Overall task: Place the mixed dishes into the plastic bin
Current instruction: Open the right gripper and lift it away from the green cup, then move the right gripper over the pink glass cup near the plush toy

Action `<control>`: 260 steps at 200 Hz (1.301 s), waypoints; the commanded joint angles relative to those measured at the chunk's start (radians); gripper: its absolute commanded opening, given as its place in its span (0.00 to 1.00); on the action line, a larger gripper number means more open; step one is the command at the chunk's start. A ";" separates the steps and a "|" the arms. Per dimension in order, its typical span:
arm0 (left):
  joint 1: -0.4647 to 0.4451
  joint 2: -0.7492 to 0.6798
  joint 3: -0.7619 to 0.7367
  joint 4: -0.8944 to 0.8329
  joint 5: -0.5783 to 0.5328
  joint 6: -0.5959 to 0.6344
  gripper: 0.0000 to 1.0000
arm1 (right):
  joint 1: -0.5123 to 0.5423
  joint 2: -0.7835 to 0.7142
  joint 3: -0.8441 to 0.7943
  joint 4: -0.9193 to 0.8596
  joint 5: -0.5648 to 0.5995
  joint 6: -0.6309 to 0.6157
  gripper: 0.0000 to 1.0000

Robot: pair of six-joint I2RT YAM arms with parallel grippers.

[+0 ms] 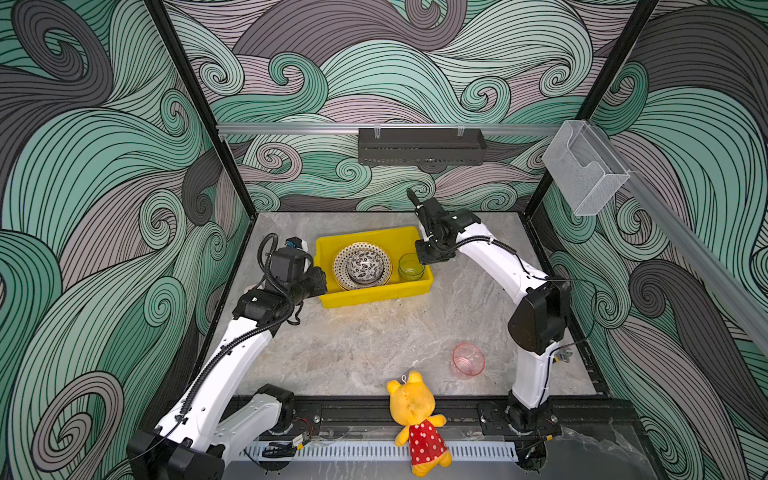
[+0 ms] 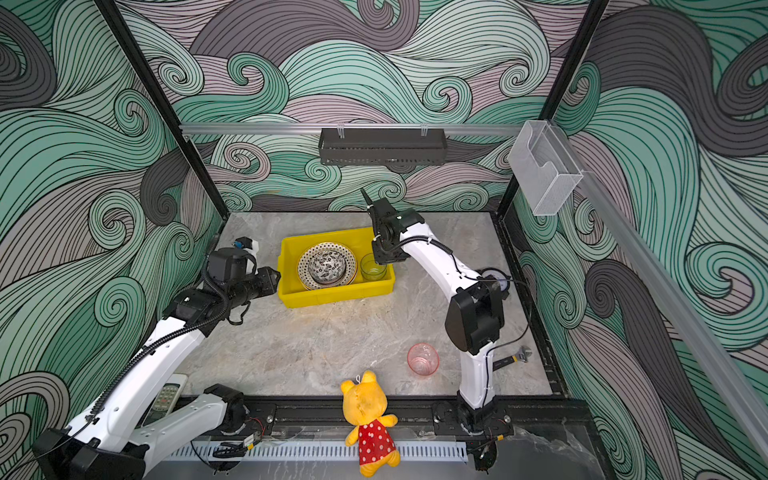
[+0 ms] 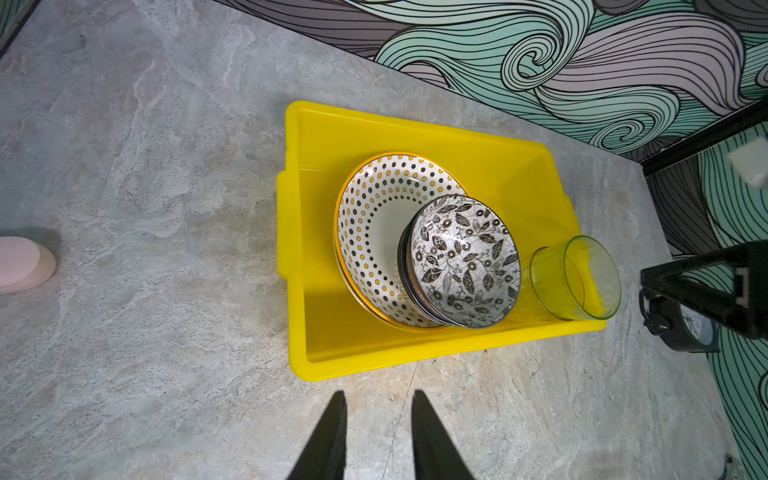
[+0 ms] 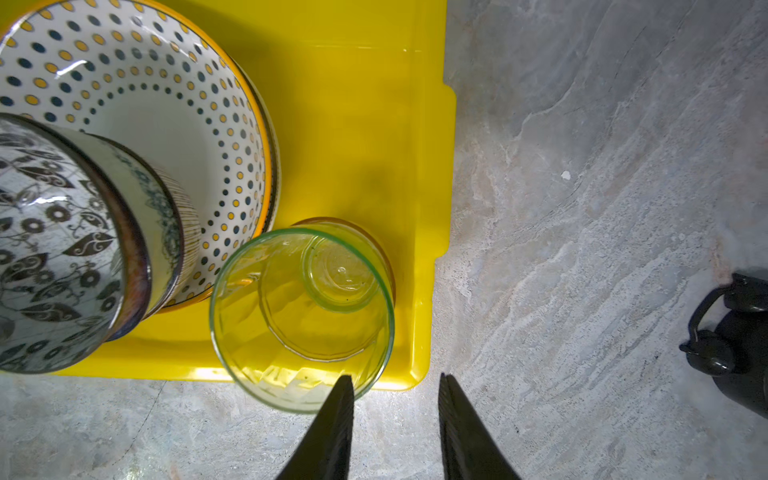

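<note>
Plastic bin on marbled tabletop amid wave-patterned walls; left pincer and right pincer apart.

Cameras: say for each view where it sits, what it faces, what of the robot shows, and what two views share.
Top view: high in front, looking down at the table; both arms show.
Top view: same height and aim; both arms, pink cup near.
Left wrist: outside the yellow bin, facing the dotted plate; left gripper open.
Right wrist: above the green cup; right gripper open.
Shared: both wrist views show green cup inside bin.
</note>
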 commanded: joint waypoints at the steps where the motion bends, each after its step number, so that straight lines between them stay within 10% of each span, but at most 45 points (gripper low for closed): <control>1: 0.010 -0.025 0.033 -0.039 -0.026 -0.004 0.30 | 0.011 -0.038 -0.017 -0.026 0.019 -0.008 0.37; 260: 0.010 -0.110 -0.002 -0.080 0.002 -0.011 0.30 | 0.027 -0.399 -0.325 -0.001 0.069 0.039 0.39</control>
